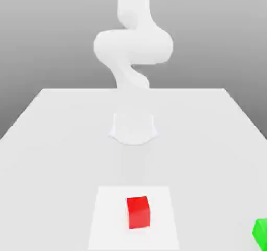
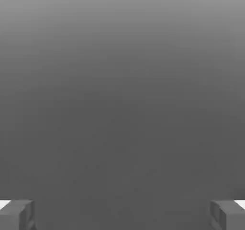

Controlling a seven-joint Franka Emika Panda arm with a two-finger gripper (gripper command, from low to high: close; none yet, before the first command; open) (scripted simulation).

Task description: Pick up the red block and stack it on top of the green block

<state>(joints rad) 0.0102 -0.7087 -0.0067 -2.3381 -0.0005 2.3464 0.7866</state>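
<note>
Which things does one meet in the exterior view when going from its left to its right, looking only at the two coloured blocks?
red block → green block

Facing the arm's base (image 1: 133, 130) head-on, the exterior camera looks across the bench (image 1: 57, 161) from in front of the base and above the bench's surface, angled downward, far enough back to take in the bench's far corners behind the base and the lower part of the arm (image 1: 133, 46) rising over it. The red block (image 1: 138, 213), in front of the base, lies much nearer this lens than the base does. The hand camera looks out past the jaws from close range, toward a plain grey expanse (image 2: 122, 104); its heading relative to the base cannot be told. Grey backdrop (image 1: 41, 36) appears in both views, though whether they share the same stretch is unclear
</note>
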